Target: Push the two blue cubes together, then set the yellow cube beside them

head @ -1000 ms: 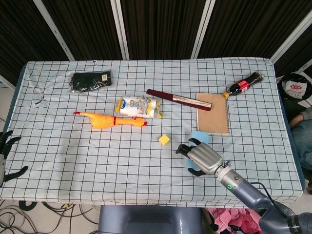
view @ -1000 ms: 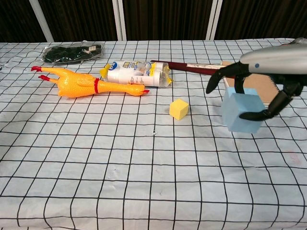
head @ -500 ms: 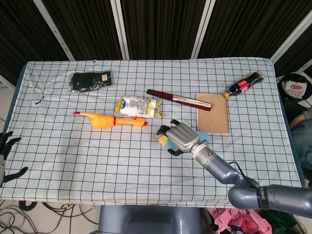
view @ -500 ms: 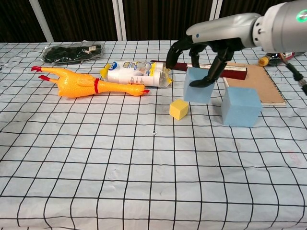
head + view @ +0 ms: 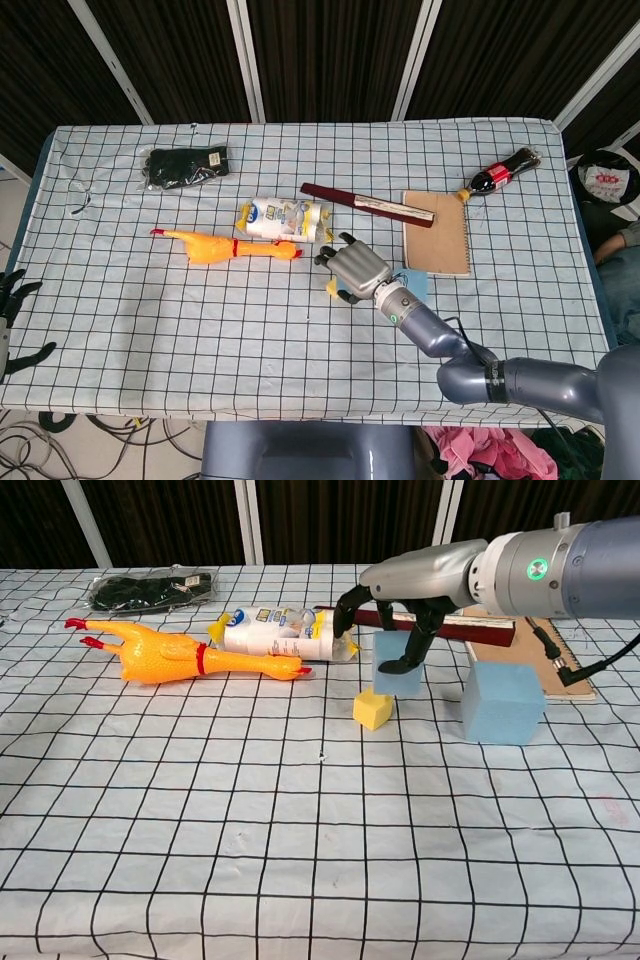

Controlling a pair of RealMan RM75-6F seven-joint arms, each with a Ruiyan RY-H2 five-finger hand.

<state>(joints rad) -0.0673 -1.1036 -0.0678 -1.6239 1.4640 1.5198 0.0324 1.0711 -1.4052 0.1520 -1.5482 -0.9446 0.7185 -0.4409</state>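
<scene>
My right hand (image 5: 392,620) grips a light blue cube (image 5: 398,667) from above, fingers wrapped down its sides. That cube sits just behind the small yellow cube (image 5: 373,709); I cannot tell whether it touches the cloth. A second, larger-looking blue cube (image 5: 503,702) stands apart to the right. In the head view the right hand (image 5: 356,272) covers the held cube; a bit of the yellow cube (image 5: 332,290) and the other blue cube (image 5: 416,284) show beside it. My left hand (image 5: 10,310) hangs off the table's left edge, fingers apart and holding nothing.
A rubber chicken (image 5: 180,655) and a plastic packet (image 5: 285,634) lie left of the hand. A dark red stick (image 5: 368,204), a brown notebook (image 5: 436,231) and a cola bottle (image 5: 505,173) lie behind and to the right. A black bag (image 5: 186,166) is far left.
The right hand has carried a blue cube from the front right, away and leftward, past the other blue cube; it now sits lower, just behind the yellow cube. The left hand is still.
</scene>
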